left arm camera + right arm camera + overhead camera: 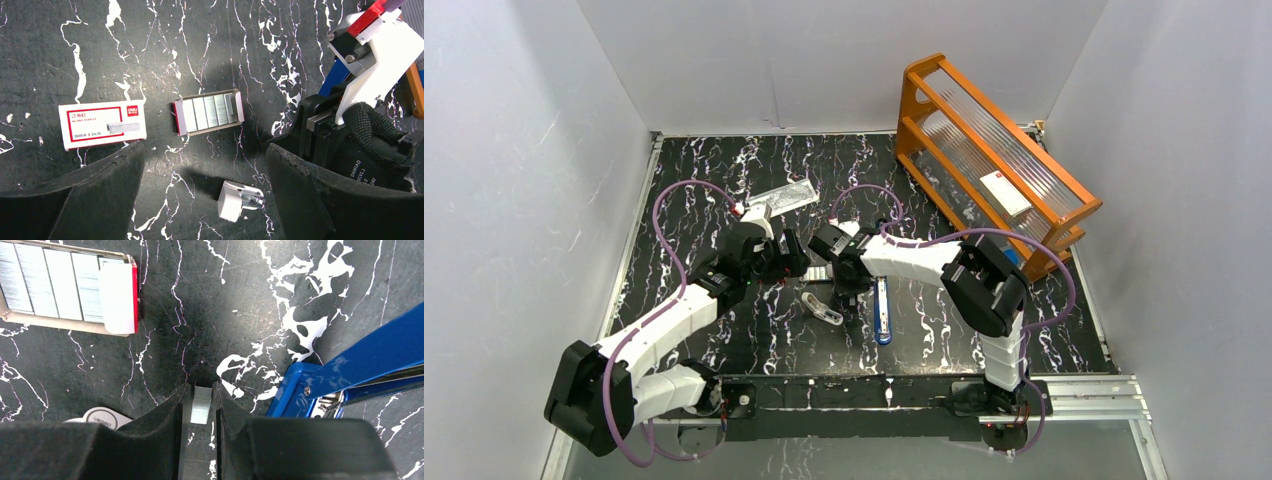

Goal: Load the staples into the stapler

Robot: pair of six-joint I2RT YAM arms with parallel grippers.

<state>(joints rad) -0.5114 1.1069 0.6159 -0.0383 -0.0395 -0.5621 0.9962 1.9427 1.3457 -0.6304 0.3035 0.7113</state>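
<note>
R end effector (201,390) pressed onto a thin grey staple strip (201,410), approx. centre of surface (1044,330). Blue stapler (360,360) just beside it, right-edge side. Other staples (207,112) in cardboard tray (207,129) mid-surface, below L end effector (204,155), fingers spread wide.

A black, white-veined marble-patterned tabletop (944,340) is seen. A small red-and-white cardboard box (102,125) is laid flat on it beside an open brown cardboard tray (239,106). A small white-silver oblong gadget (239,200) is placed near the tray, apart from it. An orange wooden rack with clear ribbed panels (1024,135) is tilted at the far right. A clear plastic packet (782,196) is laid by the far edge.
</note>
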